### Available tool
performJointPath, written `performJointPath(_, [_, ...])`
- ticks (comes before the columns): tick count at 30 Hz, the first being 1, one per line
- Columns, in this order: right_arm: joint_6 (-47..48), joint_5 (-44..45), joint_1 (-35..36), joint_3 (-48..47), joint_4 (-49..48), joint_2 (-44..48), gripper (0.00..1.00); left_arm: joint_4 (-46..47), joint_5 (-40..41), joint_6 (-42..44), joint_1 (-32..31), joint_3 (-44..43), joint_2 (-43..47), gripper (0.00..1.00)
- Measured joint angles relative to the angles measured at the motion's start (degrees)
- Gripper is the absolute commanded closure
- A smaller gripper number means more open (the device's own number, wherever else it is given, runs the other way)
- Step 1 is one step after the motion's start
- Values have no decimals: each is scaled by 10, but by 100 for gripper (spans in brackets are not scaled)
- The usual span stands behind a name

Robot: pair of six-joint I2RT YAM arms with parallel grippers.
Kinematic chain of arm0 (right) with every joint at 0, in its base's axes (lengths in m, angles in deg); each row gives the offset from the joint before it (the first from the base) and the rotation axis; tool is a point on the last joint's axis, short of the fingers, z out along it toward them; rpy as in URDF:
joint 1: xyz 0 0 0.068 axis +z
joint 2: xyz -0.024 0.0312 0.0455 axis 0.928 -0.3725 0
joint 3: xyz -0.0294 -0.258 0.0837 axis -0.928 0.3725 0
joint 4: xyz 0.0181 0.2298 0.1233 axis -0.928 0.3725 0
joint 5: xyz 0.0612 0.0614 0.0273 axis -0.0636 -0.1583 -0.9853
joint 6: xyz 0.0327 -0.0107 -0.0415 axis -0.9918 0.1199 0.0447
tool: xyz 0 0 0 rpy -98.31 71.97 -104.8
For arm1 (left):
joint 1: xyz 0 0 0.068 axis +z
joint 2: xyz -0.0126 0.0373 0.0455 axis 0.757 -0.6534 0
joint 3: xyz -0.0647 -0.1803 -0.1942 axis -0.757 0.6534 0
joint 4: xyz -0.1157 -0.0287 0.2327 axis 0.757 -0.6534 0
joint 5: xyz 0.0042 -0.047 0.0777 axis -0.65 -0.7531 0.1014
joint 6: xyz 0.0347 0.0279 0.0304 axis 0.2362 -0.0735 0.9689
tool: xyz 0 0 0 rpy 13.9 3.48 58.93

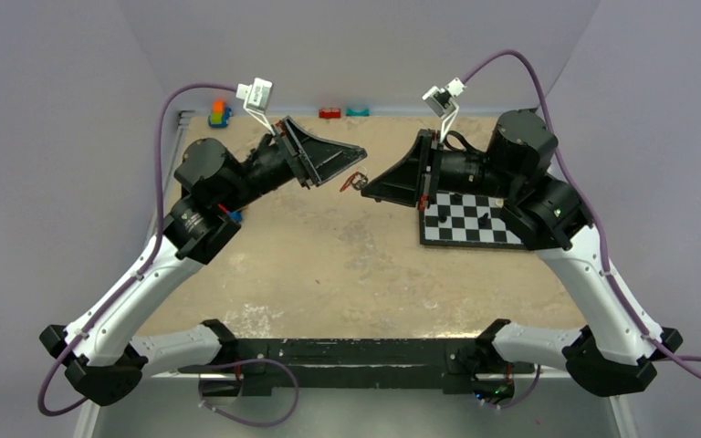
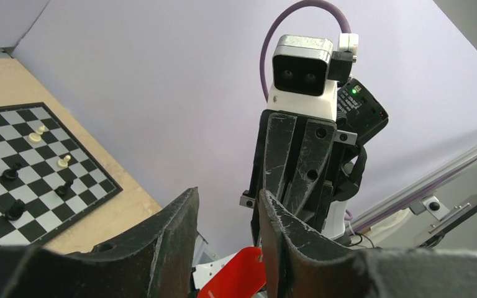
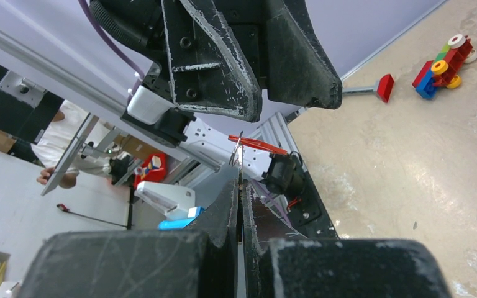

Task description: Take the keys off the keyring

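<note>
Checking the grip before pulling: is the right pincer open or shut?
Shut. Its wrist view shows the right pincer closed with no gap, the wire ring nipped at its tip.

Left gripper (image 1: 358, 155) meets right gripper (image 1: 371, 190) — keys (image 1: 353, 179), keyring (image 1: 363, 183) between.

Evenly, softly lit from above. Faintly shadowed toward the far edge of the table (image 1: 329, 274). Slightly soft overhead; blurred close-up on the wrist-view fingers (image 2: 161, 261).
</note>
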Motion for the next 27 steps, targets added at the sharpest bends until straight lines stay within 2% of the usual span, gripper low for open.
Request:
performJointPath(7, [0,0,0,0,0,0,100,-29,0,23,0,-6,0,52])
performJointPath(27, [1,0,0,14,7,3,100,-175,-42,168,17,-113,5,52])
